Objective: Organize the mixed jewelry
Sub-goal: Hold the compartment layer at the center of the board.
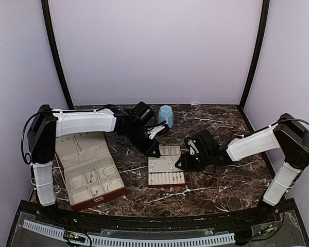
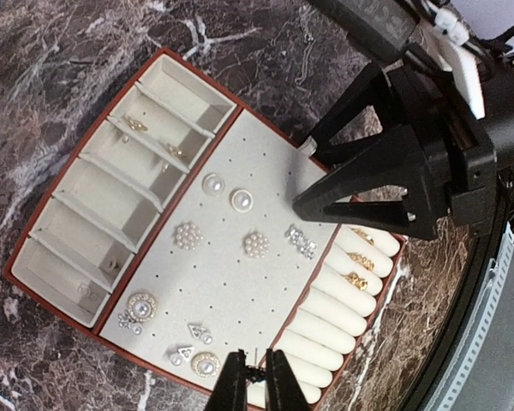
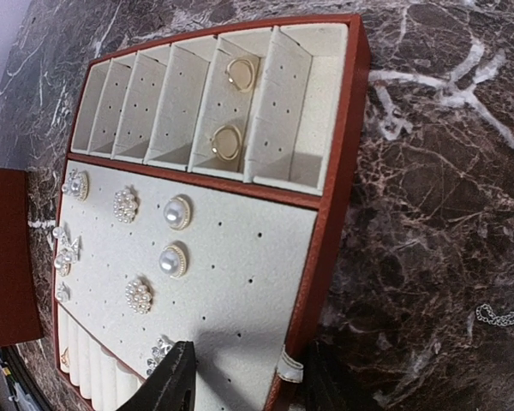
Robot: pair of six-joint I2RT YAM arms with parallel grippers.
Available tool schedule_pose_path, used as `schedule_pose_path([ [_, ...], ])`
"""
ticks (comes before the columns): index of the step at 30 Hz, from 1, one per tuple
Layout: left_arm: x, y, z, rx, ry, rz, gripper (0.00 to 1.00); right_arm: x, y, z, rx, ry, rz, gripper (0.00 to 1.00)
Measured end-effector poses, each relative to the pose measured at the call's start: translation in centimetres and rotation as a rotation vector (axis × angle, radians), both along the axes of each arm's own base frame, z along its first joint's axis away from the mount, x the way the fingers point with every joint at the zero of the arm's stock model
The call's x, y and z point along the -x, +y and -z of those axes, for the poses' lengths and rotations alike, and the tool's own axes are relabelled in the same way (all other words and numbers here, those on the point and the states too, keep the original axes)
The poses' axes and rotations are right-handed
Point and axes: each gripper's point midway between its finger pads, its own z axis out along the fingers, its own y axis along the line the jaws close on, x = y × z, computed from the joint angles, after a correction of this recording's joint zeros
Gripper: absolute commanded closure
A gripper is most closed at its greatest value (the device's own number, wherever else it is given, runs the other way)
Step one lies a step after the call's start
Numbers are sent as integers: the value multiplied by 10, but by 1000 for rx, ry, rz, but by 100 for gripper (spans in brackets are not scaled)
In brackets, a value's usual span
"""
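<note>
The small reddish-brown tray (image 2: 201,79) with cream lining holds the mixed jewelry: pearl studs (image 2: 227,191), crystal pieces (image 2: 300,241), gold rings (image 2: 357,257) in the roll slots and hoops (image 3: 227,141) in the side compartments. My left gripper (image 2: 255,377) hovers over the tray's left side, shut on a tiny stud whose thin post sticks up between the tips. My right gripper (image 3: 244,385) is open and straddles the tray's wall (image 3: 338,171), with one finger (image 3: 167,381) over the perforated pad and the other outside beside a white tab (image 3: 289,368).
A larger brown jewelry box (image 1: 87,170) lies open at the left with pieces in its compartments. A blue mug (image 1: 166,116) stands at the back. A thin silver chain (image 3: 501,315) lies on the marble right of the tray. Both arms crowd the tray (image 1: 166,186).
</note>
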Motion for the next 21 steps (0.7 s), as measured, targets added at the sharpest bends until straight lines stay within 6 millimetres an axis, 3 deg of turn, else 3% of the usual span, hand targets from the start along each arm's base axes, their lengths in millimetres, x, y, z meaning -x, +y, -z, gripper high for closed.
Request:
schedule_pose_path([
  [21, 15, 12, 34, -133, 54, 42, 100, 1, 14, 0, -4, -2, -27, 58],
])
